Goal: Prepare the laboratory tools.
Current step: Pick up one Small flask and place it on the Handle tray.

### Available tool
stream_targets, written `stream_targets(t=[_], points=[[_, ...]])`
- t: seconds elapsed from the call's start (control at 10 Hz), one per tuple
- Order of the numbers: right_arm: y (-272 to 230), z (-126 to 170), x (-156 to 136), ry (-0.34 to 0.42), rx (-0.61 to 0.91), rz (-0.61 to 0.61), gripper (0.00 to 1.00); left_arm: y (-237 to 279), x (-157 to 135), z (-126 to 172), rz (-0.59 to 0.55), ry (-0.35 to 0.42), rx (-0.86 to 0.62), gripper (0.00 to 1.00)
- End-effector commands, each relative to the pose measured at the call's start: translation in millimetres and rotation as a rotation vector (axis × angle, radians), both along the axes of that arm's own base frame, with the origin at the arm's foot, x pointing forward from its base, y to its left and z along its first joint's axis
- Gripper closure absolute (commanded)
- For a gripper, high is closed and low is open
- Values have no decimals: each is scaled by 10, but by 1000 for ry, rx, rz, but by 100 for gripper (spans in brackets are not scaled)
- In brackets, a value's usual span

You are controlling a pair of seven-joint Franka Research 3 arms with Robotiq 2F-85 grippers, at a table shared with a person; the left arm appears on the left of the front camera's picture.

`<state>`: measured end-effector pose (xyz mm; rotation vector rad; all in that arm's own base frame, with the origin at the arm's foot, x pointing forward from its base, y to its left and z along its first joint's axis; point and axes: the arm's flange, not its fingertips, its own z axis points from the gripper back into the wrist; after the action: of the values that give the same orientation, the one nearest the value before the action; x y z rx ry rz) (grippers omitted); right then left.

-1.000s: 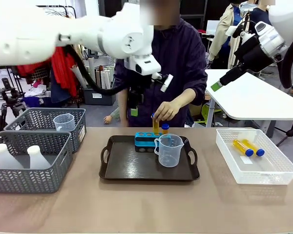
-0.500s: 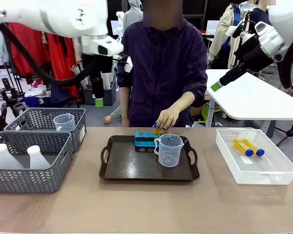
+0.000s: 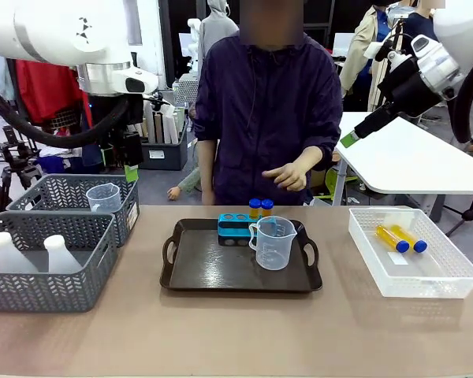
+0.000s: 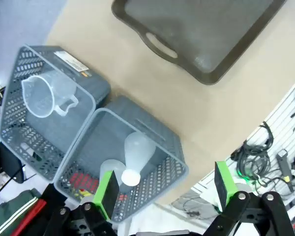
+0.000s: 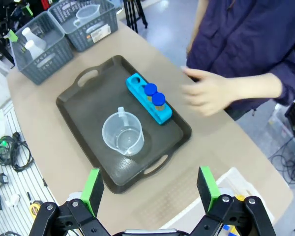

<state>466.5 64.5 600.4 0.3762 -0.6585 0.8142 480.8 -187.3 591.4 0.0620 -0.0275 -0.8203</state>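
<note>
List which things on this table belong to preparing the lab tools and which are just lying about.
Belong to the job: blue rack; two tubes standing in it; beaker on the black tray; two more tubes in the white basket; white flasks and second beaker in the grey baskets; the black tray, white basket and grey baskets themselves.
Just lying about: nothing.

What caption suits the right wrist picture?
Open right gripper above a black tray holding a clear beaker and a blue rack with two tubes, a person's hand nearby.
</note>
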Motion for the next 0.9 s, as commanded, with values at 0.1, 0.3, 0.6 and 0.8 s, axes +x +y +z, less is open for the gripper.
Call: stream_targets(t=[0.1,0.3,0.6,0.8], points=[[-12,16,0,-2,17,10,0,0,-6,18,-11,9,13,0],[-12,16,0,-2,17,10,0,-23,-5,-18,-6,6,4,0],[-12,16,0,-2,17,10,0,742,-40,-386,240,59,-70,0],[-12,16,0,-2,17,10,0,1192,-150,-541,366,82,-129,0]])
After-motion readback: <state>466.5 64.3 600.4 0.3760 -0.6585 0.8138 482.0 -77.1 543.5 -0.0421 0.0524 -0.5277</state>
